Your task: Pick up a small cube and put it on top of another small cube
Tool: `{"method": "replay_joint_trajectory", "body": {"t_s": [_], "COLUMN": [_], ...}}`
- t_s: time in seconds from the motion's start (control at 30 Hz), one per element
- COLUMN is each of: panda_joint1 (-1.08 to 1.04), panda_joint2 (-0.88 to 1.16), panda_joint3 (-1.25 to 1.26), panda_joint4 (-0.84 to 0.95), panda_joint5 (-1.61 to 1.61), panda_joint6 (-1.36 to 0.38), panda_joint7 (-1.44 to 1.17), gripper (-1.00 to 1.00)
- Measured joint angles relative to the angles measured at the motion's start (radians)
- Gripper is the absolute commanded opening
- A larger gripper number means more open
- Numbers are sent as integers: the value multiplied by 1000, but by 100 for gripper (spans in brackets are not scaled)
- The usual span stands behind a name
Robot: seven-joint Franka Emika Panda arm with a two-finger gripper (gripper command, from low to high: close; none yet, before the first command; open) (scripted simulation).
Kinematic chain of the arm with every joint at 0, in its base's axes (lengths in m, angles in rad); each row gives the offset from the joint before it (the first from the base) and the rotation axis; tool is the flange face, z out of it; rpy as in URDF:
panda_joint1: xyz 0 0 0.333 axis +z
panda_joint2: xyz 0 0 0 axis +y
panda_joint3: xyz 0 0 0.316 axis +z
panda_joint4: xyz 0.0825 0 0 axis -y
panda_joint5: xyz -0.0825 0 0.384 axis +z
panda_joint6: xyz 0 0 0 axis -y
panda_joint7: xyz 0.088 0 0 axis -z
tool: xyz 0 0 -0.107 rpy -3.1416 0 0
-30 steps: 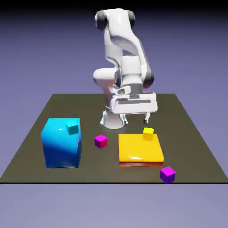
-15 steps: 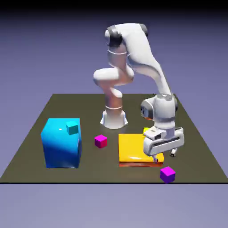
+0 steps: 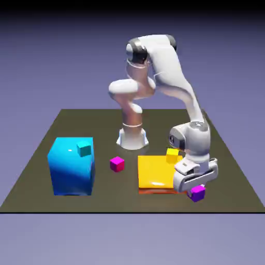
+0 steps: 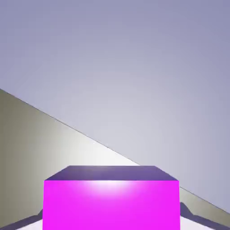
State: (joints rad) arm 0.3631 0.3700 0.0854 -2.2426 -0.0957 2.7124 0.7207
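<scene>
Purple-violet cube (image 3: 196, 193) between the fingertips (image 4: 196, 223) of the end effector (image 4: 111, 220), pinched on both sides.

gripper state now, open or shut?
Shut on the purple cube: in the hand view the cube fills the space between the gripper's two fingertips.

yellow slab's (image 3: 158, 172) one corner hidden behind the gripper (image 3: 196, 185), purple cube (image 4: 111, 204) cut off by the hand view's bottom edge
</scene>
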Motion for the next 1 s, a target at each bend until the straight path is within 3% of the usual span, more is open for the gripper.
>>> {"method": "replay_joint_trajectory", "body": {"t_s": [0.8,0.87,1.0], "panda_joint1": [386,394,434], "panda_joint2": [-870,-887,-742], "panda_joint3": [-303,-309,-330], "panda_joint4": [-680,-694,-712], "panda_joint5": [76,77,135], "panda_joint6": [-233,-238,-76], "panda_joint7": [-1037,-1058,-1101], "gripper": [-100,-100,-100]}}
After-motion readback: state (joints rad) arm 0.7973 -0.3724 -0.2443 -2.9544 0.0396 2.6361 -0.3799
